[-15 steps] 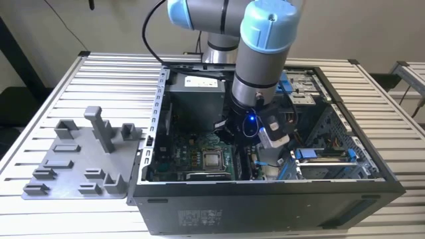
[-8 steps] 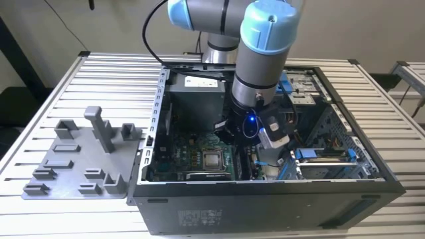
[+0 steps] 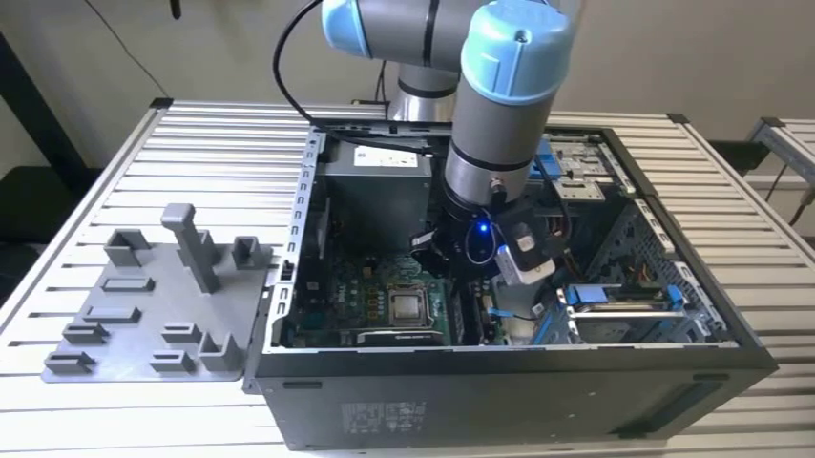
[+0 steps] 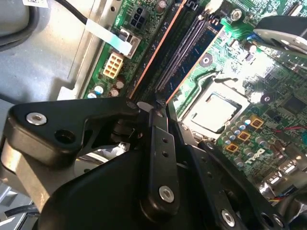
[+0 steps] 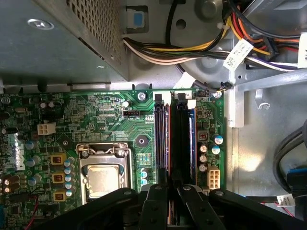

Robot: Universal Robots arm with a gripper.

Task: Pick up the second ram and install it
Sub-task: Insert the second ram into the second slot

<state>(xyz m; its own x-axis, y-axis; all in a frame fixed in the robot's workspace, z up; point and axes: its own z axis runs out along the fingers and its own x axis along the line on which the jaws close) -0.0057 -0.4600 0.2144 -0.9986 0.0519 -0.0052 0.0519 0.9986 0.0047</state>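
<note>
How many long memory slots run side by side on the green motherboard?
2 clearly, in the first wrist view: one dark slot nearer the silver processor socket, one nearer the board's edge. The black gripper covers their near ends, so more may be hidden.

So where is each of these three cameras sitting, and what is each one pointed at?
Exterior view: off the arm, above the slatted table, looking down into the open computer case; the arm reaches inside, beside a grey fixture tray.
First wrist view: on the wrist, facing the motherboard and RAM slots; the gripper shows as black linkages.
Second wrist view: also on the wrist, angled across the board; gripper links in the foreground.
Shared: both wrist views show the processor socket and RAM slots.
</note>
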